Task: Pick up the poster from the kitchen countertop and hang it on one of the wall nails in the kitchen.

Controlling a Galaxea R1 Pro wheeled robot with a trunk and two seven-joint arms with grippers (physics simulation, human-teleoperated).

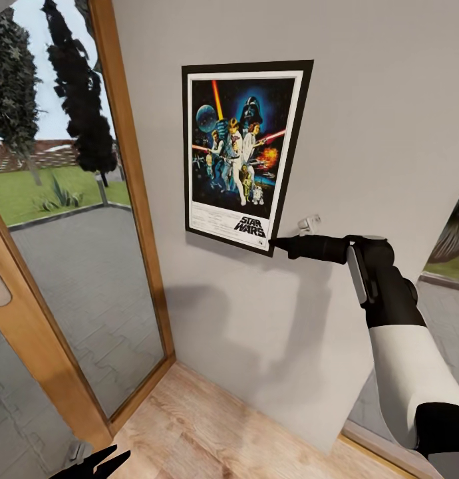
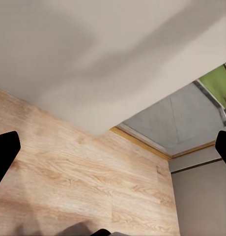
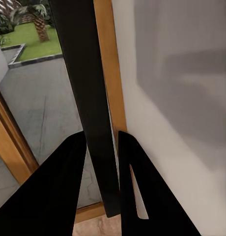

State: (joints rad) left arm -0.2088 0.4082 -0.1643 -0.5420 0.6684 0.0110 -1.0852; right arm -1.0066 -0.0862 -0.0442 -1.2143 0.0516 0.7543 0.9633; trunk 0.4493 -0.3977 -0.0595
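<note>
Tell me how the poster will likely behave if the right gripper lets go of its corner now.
The poster looks stiff: held by one lower corner in the right gripper, it stays flat. It is thin between the fingers, so probably light. It is held tilted in the air, clear of the wall, so it will likely fall to the floor.
</note>
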